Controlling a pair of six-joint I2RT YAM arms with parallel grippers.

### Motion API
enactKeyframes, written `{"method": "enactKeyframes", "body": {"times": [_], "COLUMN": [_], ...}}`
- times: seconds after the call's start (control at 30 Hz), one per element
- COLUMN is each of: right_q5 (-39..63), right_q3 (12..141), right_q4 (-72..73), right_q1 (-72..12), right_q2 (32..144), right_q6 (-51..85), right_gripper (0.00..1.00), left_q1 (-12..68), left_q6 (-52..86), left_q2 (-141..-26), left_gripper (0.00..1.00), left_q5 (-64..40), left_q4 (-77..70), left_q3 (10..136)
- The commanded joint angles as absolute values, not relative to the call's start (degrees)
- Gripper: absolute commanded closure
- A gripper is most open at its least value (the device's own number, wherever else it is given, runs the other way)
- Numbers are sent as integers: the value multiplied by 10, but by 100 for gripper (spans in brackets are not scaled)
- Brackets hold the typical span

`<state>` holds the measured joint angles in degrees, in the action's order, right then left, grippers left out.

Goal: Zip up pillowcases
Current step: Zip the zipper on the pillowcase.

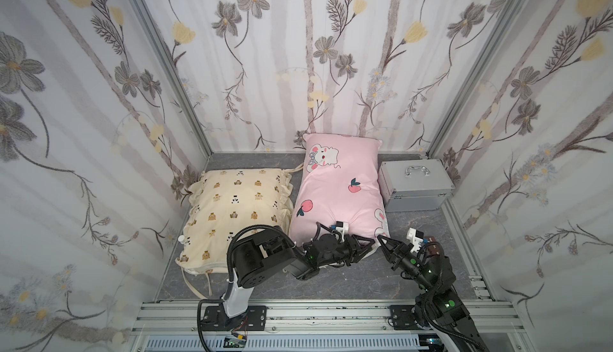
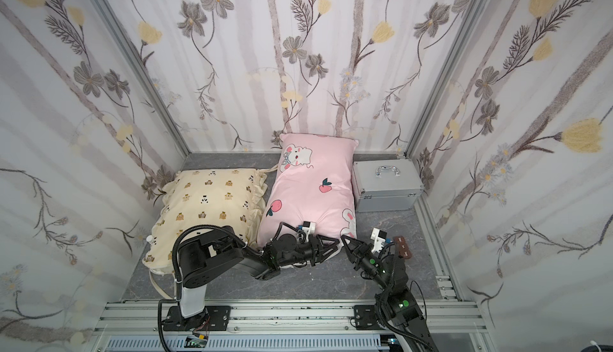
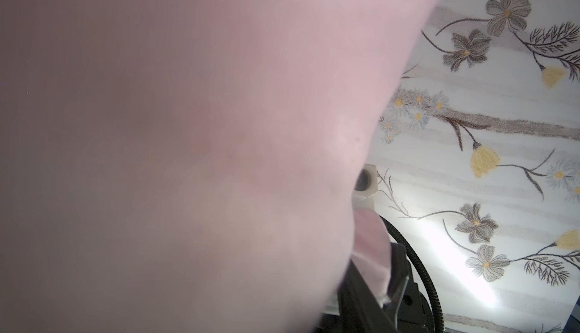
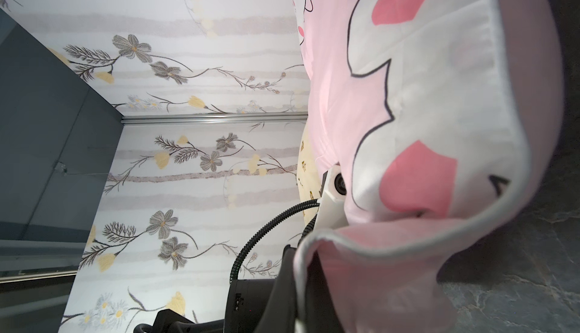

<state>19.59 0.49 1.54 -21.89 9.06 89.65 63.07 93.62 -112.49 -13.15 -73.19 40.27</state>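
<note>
Your right hand pinches the pink pillowcase (image 1: 335,194) hem; your left hand, part open beside it, needs the zip pull.

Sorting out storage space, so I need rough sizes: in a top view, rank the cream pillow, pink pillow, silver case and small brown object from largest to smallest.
1 and 2. cream pillow and pink pillow: they look about alike, and the pink one's near end is partly hidden, so I won't rank them.
3. silver case.
4. small brown object, clearly the smallest.
</note>
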Motion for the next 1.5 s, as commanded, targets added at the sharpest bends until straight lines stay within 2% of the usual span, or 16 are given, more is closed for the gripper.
{"method": "enactKeyframes", "body": {"times": [0.0,0.87,1.47], "right_q5": [207,191,159], "right_q3": [-75,-109,-95], "right_q4": [-7,-25,-74], "right_q1": [-220,-219,-218], "right_q2": [88,69,69], "right_q6": [927,940,906], "right_gripper": [100,100,100], "left_q1": [630,630,631], "left_q6": [965,978,975], "left_q2": [-1124,-1103,-1087], "left_gripper": [61,66,76], "left_q5": [-122,-130,-130], "left_q4": [-753,-768,-745], "left_q3": [399,405,390]}}
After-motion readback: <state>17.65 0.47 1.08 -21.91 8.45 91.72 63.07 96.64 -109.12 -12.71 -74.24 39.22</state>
